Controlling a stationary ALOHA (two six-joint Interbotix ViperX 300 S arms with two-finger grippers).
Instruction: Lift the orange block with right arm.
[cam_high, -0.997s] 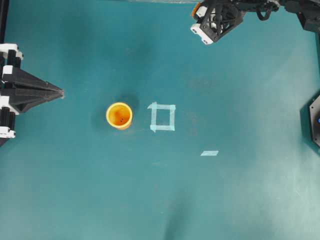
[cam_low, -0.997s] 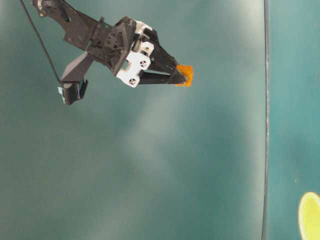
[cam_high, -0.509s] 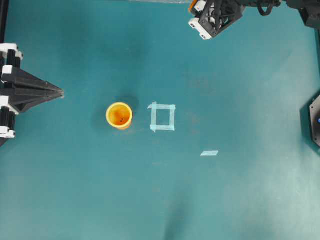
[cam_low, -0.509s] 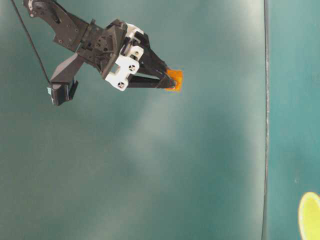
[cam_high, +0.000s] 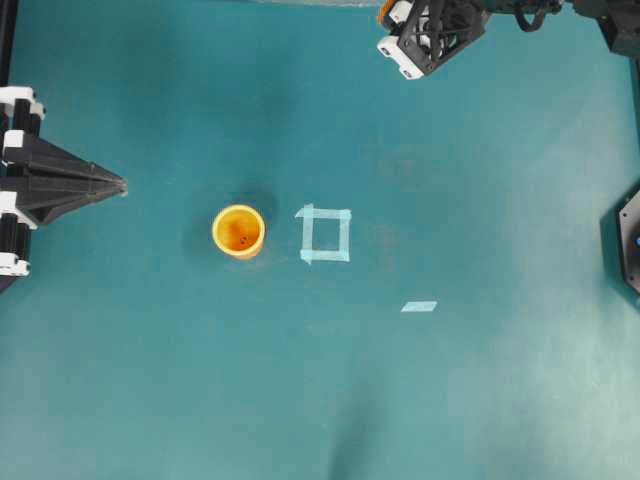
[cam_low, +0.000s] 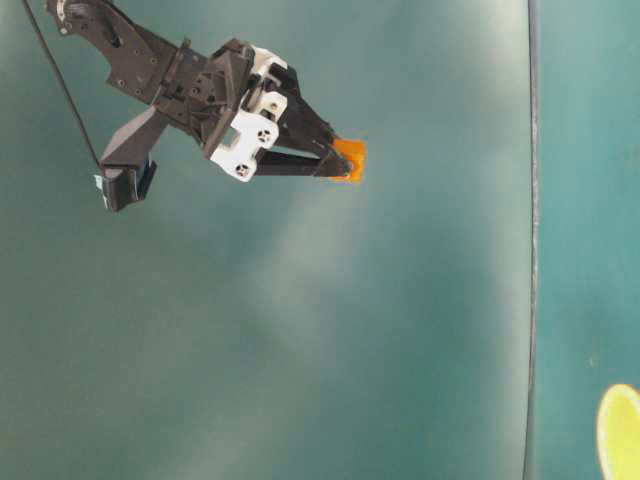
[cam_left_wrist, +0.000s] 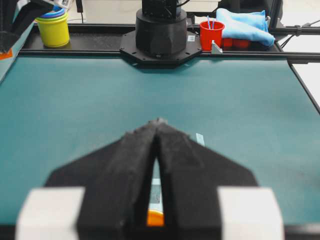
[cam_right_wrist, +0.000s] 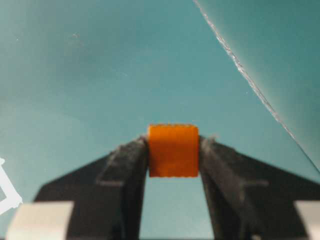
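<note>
The orange block (cam_right_wrist: 173, 150) is a small cube pinched between the two black fingers of my right gripper (cam_right_wrist: 173, 146). In the table-level view the block (cam_low: 350, 160) sits at the tip of the right gripper (cam_low: 340, 161) and is held in the air, clear of the teal table. In the overhead view the right gripper (cam_high: 386, 14) is at the far edge, right of centre, with only a sliver of the block (cam_high: 381, 11) showing. My left gripper (cam_high: 120, 185) is a shut black wedge at the left edge, holding nothing.
A round yellow-orange cup (cam_high: 238, 231) stands left of a pale tape square (cam_high: 325, 235). A short tape strip (cam_high: 419, 306) lies to the lower right. An arm base (cam_high: 625, 240) sits at the right edge. Stacked cups (cam_left_wrist: 52, 27) and a red cup (cam_left_wrist: 211, 35) stand beyond the table.
The right gripper moved with the block toward the far edge of the overhead view, then held still for the last half second. The left arm has not moved.
</note>
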